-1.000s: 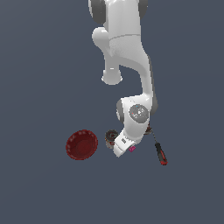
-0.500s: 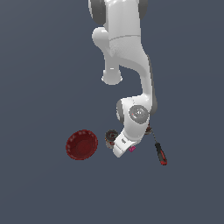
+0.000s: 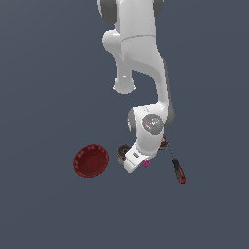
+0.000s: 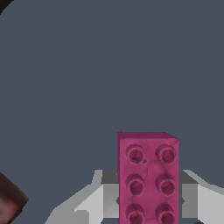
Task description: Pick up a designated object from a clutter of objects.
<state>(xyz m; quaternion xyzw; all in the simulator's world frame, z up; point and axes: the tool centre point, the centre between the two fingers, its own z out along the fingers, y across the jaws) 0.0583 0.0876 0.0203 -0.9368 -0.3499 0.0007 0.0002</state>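
Note:
The designated object, a magenta-pink studded block (image 4: 148,175), is held just off the grey floor between my two fingers. A light grey finger (image 4: 103,194) stands against one long side of it and the other finger against the opposite side. My gripper (image 4: 148,192) is shut on the block. In the exterior view only a pink corner of the block (image 3: 146,164) shows beside the white hand of my gripper (image 3: 137,163), which is just above the floor. The rest of the clutter of objects lies close around the hand.
A dark red bowl (image 3: 91,161) sits toward the exterior view's left of the hand. A small can (image 3: 121,152) is half hidden behind the hand. A red-and-black-handled screwdriver (image 3: 177,169) lies to the right. A dark red-brown thing (image 4: 9,202) shows at the wrist picture's corner.

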